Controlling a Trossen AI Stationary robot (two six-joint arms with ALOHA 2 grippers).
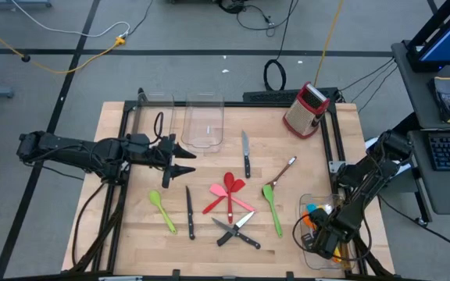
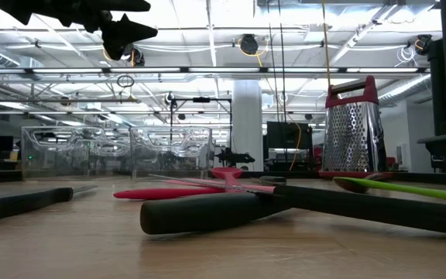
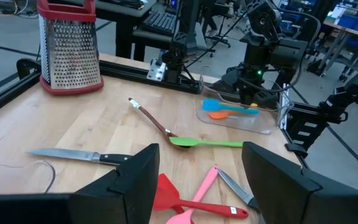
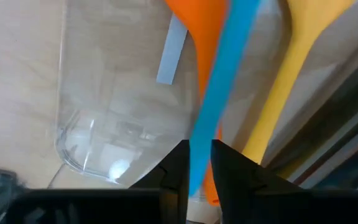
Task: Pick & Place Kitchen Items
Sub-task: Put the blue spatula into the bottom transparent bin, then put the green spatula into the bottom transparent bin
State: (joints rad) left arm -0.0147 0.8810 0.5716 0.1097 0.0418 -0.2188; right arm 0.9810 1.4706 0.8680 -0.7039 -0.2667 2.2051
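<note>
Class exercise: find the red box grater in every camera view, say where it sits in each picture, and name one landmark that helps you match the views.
High view: red box grater at the table's far right corner.
Low view: the grater stands upright, right of centre, in the background.
Left wrist view: the grater at upper left.
Right wrist view: not in it.
Shared landmark: the brown spoon, lying close to the grater.

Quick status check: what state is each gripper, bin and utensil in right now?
Left gripper: open, empty, above the table.
Right gripper: over the right bin, fingers narrowly apart around the blue utensil.
Far bins: empty.
Grater: upright.
Knives, spoons, spatulas: flat on table.
</note>
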